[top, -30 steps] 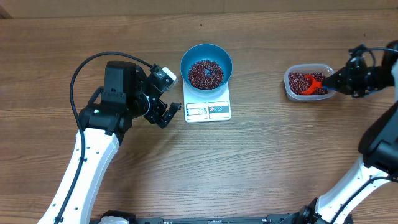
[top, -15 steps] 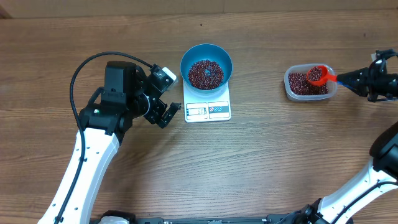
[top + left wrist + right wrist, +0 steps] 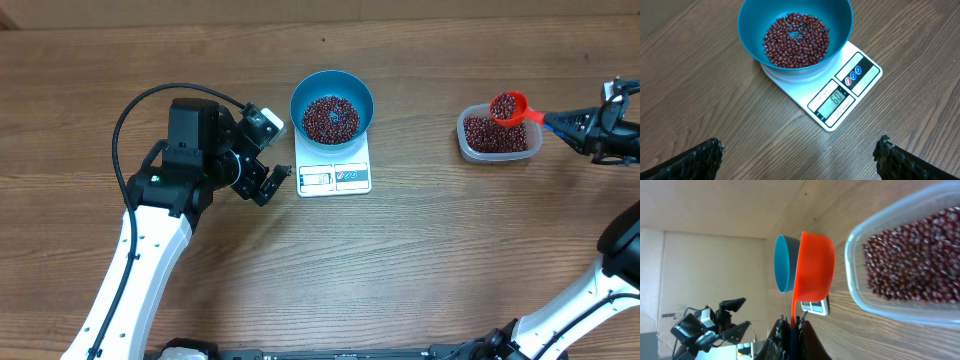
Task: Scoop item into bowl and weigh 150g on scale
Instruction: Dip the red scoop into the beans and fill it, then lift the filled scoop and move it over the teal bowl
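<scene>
The blue bowl [image 3: 332, 104] stands on the white scale [image 3: 334, 164] and holds a heap of dark red-brown beans [image 3: 330, 118]; the left wrist view shows the bowl [image 3: 795, 30], its beans [image 3: 796, 40] and the scale [image 3: 842, 92] with a lit display. My left gripper [image 3: 268, 182] rests open just left of the scale, its fingertips [image 3: 707, 155] wide apart over bare wood. My right gripper [image 3: 560, 122] is shut on the handle of a red scoop [image 3: 509, 108], which is full of beans and raised above the clear tub [image 3: 495, 134]. In the right wrist view the scoop [image 3: 812, 267] shows from below.
The clear tub [image 3: 910, 255] holds more beans and sits on the table's right side. The left arm [image 3: 150, 240] slants across the lower left of the wooden table [image 3: 430, 260]. The right arm's base rises at the lower right.
The right gripper has lifted the red scoop out of the tub's beans, loaded, and drawn back to the right. The left arm, bowl and scale have stayed still.
</scene>
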Action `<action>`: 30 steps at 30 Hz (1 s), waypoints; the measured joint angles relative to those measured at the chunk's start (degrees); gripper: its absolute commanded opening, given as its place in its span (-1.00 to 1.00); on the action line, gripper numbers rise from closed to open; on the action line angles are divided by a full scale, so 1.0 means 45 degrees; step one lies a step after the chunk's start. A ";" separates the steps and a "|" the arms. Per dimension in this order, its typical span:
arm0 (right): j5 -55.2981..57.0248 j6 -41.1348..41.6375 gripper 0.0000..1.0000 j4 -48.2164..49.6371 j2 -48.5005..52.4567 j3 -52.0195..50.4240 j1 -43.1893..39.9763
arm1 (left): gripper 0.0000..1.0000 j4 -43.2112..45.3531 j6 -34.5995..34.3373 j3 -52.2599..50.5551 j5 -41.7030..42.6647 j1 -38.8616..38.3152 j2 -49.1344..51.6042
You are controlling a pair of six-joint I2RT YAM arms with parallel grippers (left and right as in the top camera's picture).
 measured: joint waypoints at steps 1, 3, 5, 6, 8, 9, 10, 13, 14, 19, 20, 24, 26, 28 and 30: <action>-0.0199 -0.0141 -0.93 -0.0015 0.0000 0.0000 0.0000 | 0.99 0.0000 0.0000 0.0000 0.0000 0.0000 0.0000; -0.0476 -0.0301 -0.93 -0.0015 0.0000 0.0000 0.0005 | 0.99 0.0000 0.0000 0.0000 0.0000 0.0000 0.0000; -0.0913 -0.0437 -0.93 -0.0019 0.0000 0.0000 0.0010 | 0.99 0.0000 0.0000 0.0000 0.0000 0.0000 0.0000; -0.1093 -0.0481 -0.93 -0.0015 0.0000 0.0000 0.0019 | 0.99 0.0000 0.0000 0.0000 0.0000 0.0000 0.0000; -0.1583 -0.0554 -0.93 -0.0015 0.0000 0.0000 0.0078 | 0.99 0.0005 0.0005 0.0000 0.0000 0.0000 0.0000; -0.1860 -0.0583 -0.92 -0.0024 0.0000 0.0000 0.0141 | 0.99 0.0000 0.0000 0.0000 0.0000 0.0000 0.0000; -0.2098 -0.0593 -0.93 -0.0015 0.0000 0.0000 0.0253 | 0.99 0.0000 0.0000 0.0000 0.0000 0.0000 0.0000; -0.2424 -0.0627 -0.93 -0.0019 0.0000 0.0000 0.0612 | 0.99 0.0000 0.0000 0.0000 0.0000 0.0000 0.0000; -0.2482 -0.0636 -0.93 -0.0029 0.0000 0.0000 0.0748 | 0.99 0.0000 0.0000 0.0000 0.0000 0.0000 0.0000; -0.2574 -0.0627 -0.93 -0.0019 0.0000 0.0000 0.1977 | 0.99 0.0000 0.0000 0.0000 0.0000 0.0000 0.0000; -0.2579 -0.0631 -0.93 -0.0015 0.0000 0.0000 0.2195 | 0.99 0.0000 0.0000 0.0000 0.0000 0.0000 0.0000; -0.2535 -0.0617 -0.93 -0.0024 0.0000 0.0000 0.3429 | 0.99 0.0000 0.0000 0.0000 0.0000 0.0000 0.0000; -0.2506 -0.0612 -0.93 -0.0019 0.0000 0.0000 0.3963 | 0.99 0.0000 0.0000 0.0000 0.0000 0.0000 0.0000; -0.2501 -0.0573 -0.93 -0.0015 0.0000 0.0000 0.4634 | 0.99 0.0000 0.0000 0.0000 0.0000 0.0000 0.0000; -0.2492 -0.0578 -0.92 -0.0019 0.0000 0.0000 0.5221 | 0.99 0.0005 0.0000 0.0000 0.0000 0.0000 0.0000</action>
